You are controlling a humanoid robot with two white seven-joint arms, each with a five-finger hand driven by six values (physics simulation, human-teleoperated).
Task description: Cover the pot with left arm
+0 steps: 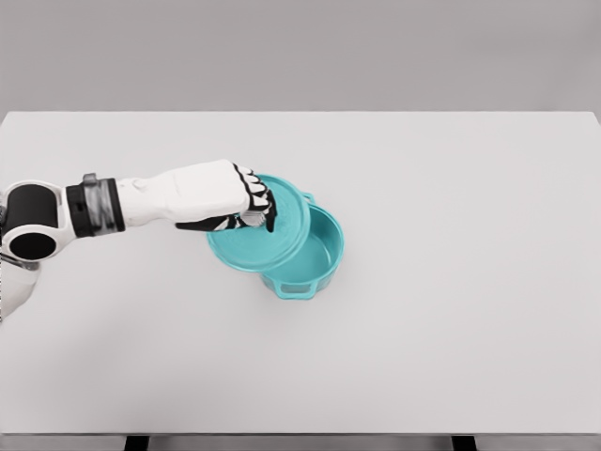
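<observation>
Teal pot (315, 268) sits on the white tabletop (451, 282), about at the tabletop's middle from left to right, upright, with one small side handle facing the near edge and another just showing at its far rim; inside looks empty as far as visible. Teal lid (272, 240) is over the pot's left half, tilted, its right edge overlapping the pot's rim and its left part hanging out past the pot's left side; right half of the pot opening is uncovered, so the lid is not seated. Left hand (230, 197) comes in from the pot's left, white forearm with a black and grey wrist band stretching out to the left of the pot, fingers (255, 193) curled down and closed around the small grey knob (252, 219) on top of the lid, thumb under on the near side. Hand is above the lid's left-centre, touching it at the knob. Cannot tell if the lid touches the pot rim or hovers just over it
</observation>
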